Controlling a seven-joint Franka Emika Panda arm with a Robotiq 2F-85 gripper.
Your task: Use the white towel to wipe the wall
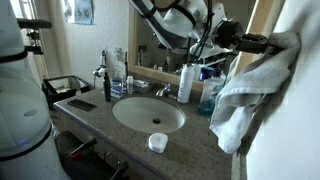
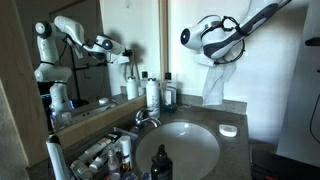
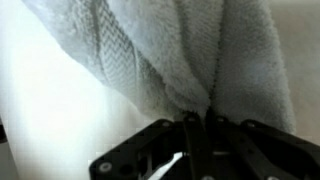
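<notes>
The white towel (image 1: 243, 95) hangs in folds from my gripper (image 1: 283, 43), which is shut on its top and holds it against the pale wall (image 1: 290, 110) at the right of the sink. In an exterior view the towel (image 2: 213, 82) drapes down the wall (image 2: 255, 70) below the gripper (image 2: 222, 52). In the wrist view the towel (image 3: 170, 50) fills the upper middle of the frame, pinched between the closed black fingers (image 3: 197, 120).
A grey counter (image 1: 100, 120) holds an oval sink (image 1: 148, 113), a faucet (image 1: 163, 90), bottles (image 1: 185, 82) and a small white case (image 1: 157, 142). A mirror (image 2: 90, 50) runs behind the counter. Toiletries (image 2: 100, 155) crowd the counter's near end.
</notes>
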